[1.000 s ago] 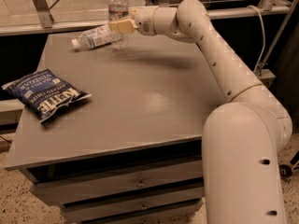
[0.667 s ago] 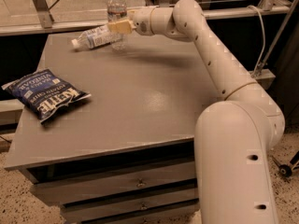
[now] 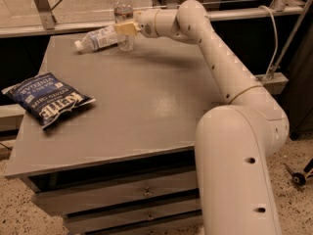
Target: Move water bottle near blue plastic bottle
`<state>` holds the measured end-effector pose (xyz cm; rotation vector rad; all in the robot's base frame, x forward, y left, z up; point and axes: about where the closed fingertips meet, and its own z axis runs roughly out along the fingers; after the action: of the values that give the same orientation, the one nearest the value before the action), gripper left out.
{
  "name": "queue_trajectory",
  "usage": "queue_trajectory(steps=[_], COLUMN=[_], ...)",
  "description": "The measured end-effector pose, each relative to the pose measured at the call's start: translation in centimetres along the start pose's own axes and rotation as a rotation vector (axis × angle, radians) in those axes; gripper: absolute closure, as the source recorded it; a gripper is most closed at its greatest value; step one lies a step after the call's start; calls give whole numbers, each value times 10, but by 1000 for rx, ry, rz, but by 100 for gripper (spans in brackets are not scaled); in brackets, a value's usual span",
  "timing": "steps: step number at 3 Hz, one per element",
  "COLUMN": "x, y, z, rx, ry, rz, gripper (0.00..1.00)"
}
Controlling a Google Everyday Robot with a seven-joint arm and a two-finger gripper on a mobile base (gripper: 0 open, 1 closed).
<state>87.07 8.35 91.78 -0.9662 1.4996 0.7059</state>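
Note:
The water bottle (image 3: 123,6) stands upright at the table's far edge, clear with a white cap. The blue plastic bottle (image 3: 99,37) lies on its side just left of it, cap pointing left, its base touching or nearly touching the water bottle. My gripper (image 3: 125,28) reaches in from the right and is opening around the water bottle's middle. One tan finger (image 3: 128,29) shows in front of the bottle; the other is hidden behind it. The water bottle's base is at table level.
A blue Kettle chip bag (image 3: 46,100) lies at the table's left edge. The grey table (image 3: 146,106) has drawers below its front. My arm (image 3: 215,58) spans the right side. A metal rail runs behind the table.
The gripper and both bottles keep nearly the same places. My gripper has opened, and my lower arm at the right has shifted slightly in the view.

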Motion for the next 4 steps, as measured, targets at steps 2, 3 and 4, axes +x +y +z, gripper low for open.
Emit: queue_trajectory(steps=[2, 3, 4], x=[6, 8, 2], y=[-7, -10, -18], z=[-6, -17, -54], rx=[17, 21, 23], ry=[8, 16, 28], rz=[-2, -7, -42], gripper=[0, 0, 0])
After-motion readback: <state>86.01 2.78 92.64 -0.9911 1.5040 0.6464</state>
